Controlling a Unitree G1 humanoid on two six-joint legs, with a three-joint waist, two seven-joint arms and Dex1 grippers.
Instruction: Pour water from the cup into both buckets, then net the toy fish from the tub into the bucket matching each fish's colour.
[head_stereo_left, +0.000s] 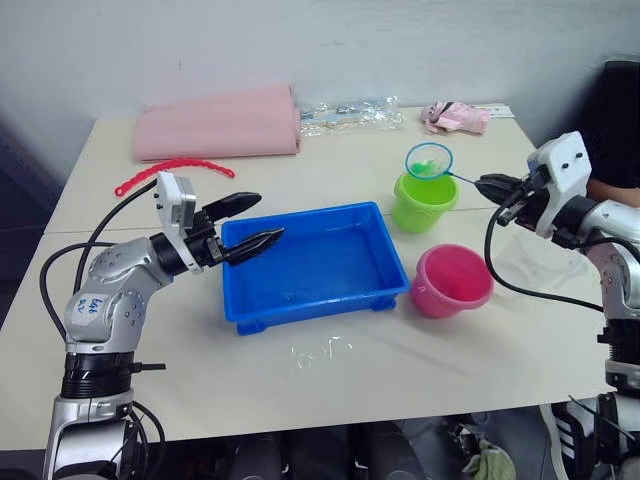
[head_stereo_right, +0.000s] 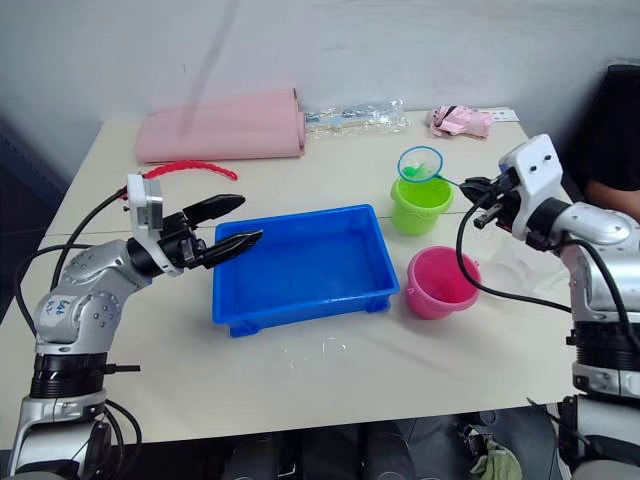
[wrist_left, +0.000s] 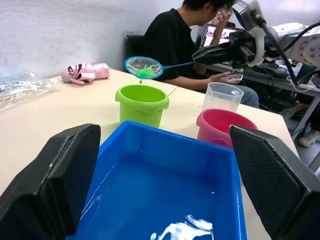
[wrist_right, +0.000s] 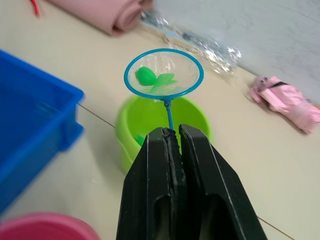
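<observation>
Right claw (wrist_right: 172, 137) is pinched on the net (wrist_right: 163, 73), green fish (wrist_right: 152, 77) inside, right above the green bucket (head_stereo_left: 424, 201), upper right. Left claw (head_stereo_left: 250, 223) gapes wide over the tub (head_stereo_left: 310, 265), mid-frame.

Even, fairly bright indoor light falls from above on the tabletop (head_stereo_left: 300, 380), and shadows under the blue tub (head_stereo_left: 310, 265) are soft and short. A pale glare patch sits on the water inside the tub, and wet spots just in front of it glint. Around the tub, the right wrist view blurs: the tub's edge and the pink bucket (wrist_right: 45, 227) look soft.
</observation>
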